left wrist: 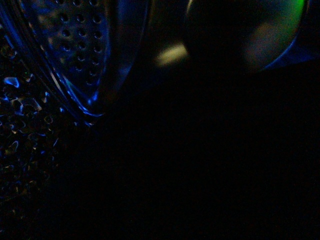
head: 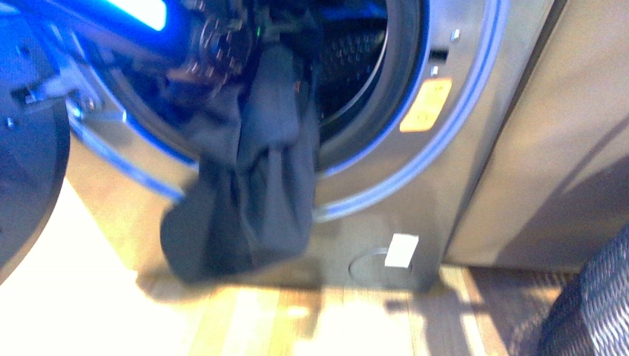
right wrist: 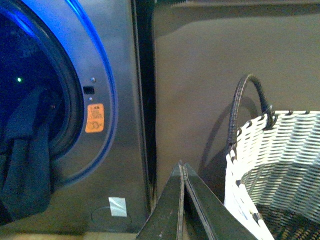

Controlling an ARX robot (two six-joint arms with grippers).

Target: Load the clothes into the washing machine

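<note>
My left arm reaches into the round porthole of the silver-grey front-loading washing machine [head: 400, 222]. My left end effector [head: 215, 52] is a blurred dark shape at about 10 o'clock in the opening. I cannot tell whether it is spread or gripping. My left wrist view is dark.

The dark navy-grey limp fabric garment [head: 259, 185] hangs from beside that end effector. It drapes over the porthole's lower lip near 7 o'clock and down the machine's front. Its bottom hem hangs close above the pale wooden floor [head: 297, 319].

The dark round door [head: 26, 148] stands open at 9 o'clock. A yellow warning sticker [head: 426, 104] sits on the rim at 3 o'clock, and a small white label [head: 401, 250] lies below it on the front panel. A plain taupe cabinet [head: 549, 148] stands just beside the machine at 3 o'clock.

My right end effector [right wrist: 182, 172] is pressed fully together and holds nothing. It is just beside a white woven basket [right wrist: 280, 165] with a dark handle.
</note>
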